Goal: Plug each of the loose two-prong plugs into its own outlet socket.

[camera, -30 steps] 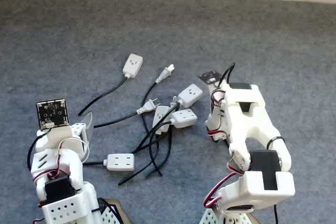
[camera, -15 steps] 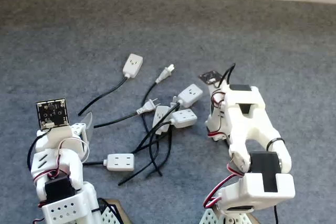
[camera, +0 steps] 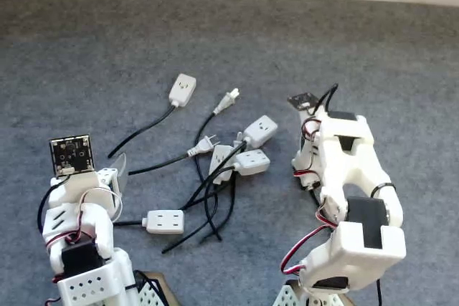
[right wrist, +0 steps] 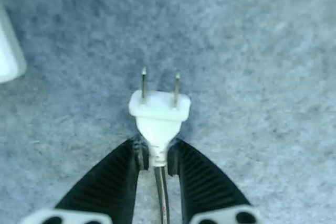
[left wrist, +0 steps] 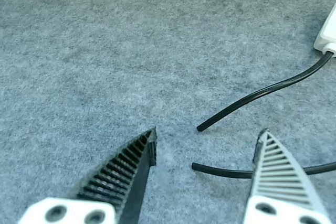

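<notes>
One white two-prong plug [right wrist: 159, 111] is pinched at its neck by the right gripper [right wrist: 157, 157], with its prongs pointing away. A second plug [camera: 226, 99] and a third plug [camera: 202, 147] lie loose beside a cluster of three white sockets [camera: 259, 130]. A single socket [camera: 181, 89] and a triple outlet block [camera: 164, 221] lie apart from them.

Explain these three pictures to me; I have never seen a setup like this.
These are two small robot arms at a grey, felt-covered table. The high view comes from a fixed camera looking down. It shows the left arm and the right arm. Between them lie white outlet sockets on black cords, and two loose plugs. The other two pictures come from a camera on each arm's wrist, looking along its pincer. The left pincer is open above two bare cord ends. The right pincer is shut on a white two-prong plug, whose prongs point away from it.
</notes>
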`<action>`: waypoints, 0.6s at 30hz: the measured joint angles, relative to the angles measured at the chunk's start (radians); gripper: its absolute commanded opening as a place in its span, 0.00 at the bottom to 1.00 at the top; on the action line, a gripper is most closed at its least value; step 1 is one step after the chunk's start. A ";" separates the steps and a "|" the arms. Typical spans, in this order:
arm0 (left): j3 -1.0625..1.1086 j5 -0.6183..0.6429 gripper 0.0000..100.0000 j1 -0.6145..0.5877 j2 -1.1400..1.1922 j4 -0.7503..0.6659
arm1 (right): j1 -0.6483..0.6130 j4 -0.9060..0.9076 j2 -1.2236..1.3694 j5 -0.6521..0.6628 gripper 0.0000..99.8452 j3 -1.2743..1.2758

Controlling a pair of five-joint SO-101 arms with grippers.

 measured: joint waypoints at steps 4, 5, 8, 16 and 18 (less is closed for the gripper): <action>0.000 0.000 0.30 0.000 0.000 0.000 | 0.000 0.000 -0.014 -0.025 0.00 -0.017; 0.000 0.000 0.30 0.000 0.000 0.000 | 0.000 0.000 -0.040 -0.040 0.00 -0.017; 0.000 0.000 0.30 0.000 0.000 0.000 | -0.008 -0.003 -0.144 -0.087 0.00 -0.012; 0.000 0.000 0.30 0.000 0.000 0.002 | -0.158 0.015 -0.654 -0.222 0.00 0.003; -0.005 -0.012 0.30 0.000 0.000 0.023 | -0.206 0.037 -0.758 -0.250 0.00 0.043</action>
